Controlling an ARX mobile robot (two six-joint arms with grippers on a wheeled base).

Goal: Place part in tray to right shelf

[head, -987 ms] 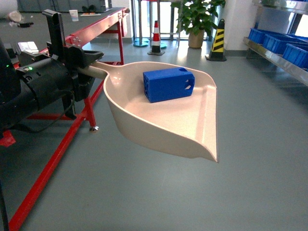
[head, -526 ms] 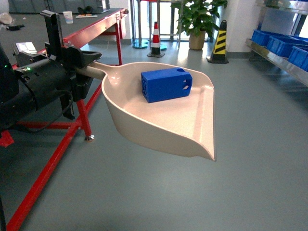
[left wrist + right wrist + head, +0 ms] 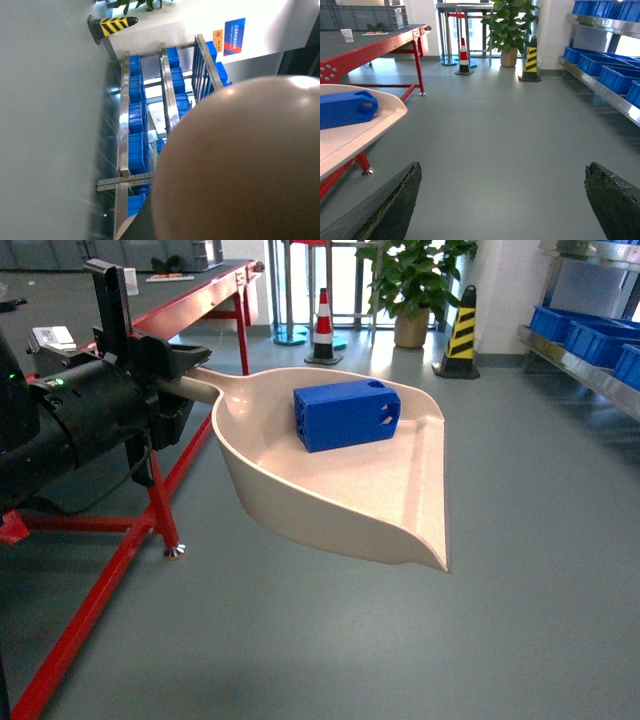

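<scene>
part [image 3: 345,415] in tray [image 3: 400,510], head view; underside only, left wrist

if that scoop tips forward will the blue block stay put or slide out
Probably slide. The bright-blue plastic block lies loose on the smooth floor of the beige plastic scoop, and the flat front lip is open. Flat-sided, it should slide rather than roll. It likely weighs little; the left gripper holds the scoop by its handle alone.

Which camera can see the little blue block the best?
The head camera. It looks down on the whole part, with the round holes in its end, lying inside the tray. The right wrist camera catches it only from the side, cut off at the left edge. The left wrist camera shows none of it, just the tray's underside.
</scene>
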